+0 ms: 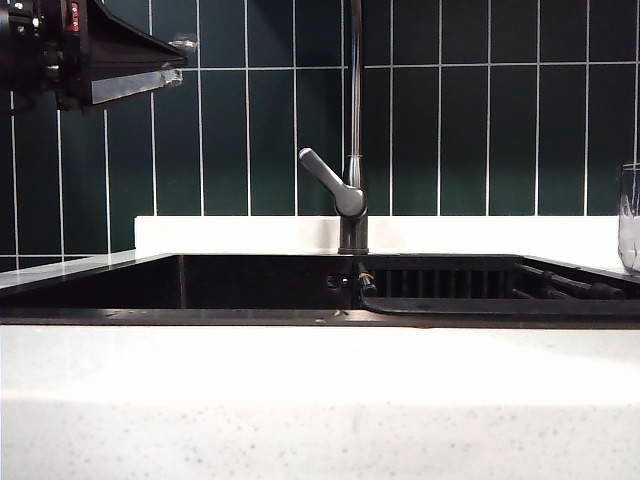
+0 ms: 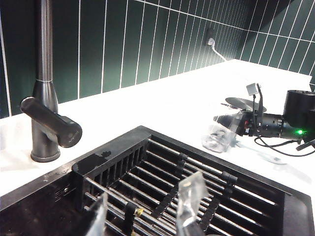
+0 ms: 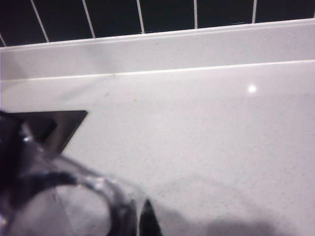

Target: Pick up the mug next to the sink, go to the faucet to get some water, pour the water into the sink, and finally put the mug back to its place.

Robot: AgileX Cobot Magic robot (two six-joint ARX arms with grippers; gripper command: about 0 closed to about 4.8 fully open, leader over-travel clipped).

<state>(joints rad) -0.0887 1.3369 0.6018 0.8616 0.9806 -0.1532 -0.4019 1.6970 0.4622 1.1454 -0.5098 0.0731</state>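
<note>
Grab step: right end effector (image 2: 231, 127) clamped on the mug (image 2: 219, 135) on the tabletop (image 2: 162, 105); left end effector (image 2: 147, 211) hangs open over the sink (image 2: 206, 167). Next: lift straight, head to the faucet (image 2: 44, 98).

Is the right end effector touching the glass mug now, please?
Touching. In the left wrist view the right end effector is closed on the mug, which stands on the counter beside the sink.

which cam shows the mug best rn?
Left wrist view: the whole mug stands on the white counter beside the sink, with the right pincer at it. The exterior view catches only a sliver at its right edge. The right wrist view shows blurred glass up close.
</note>
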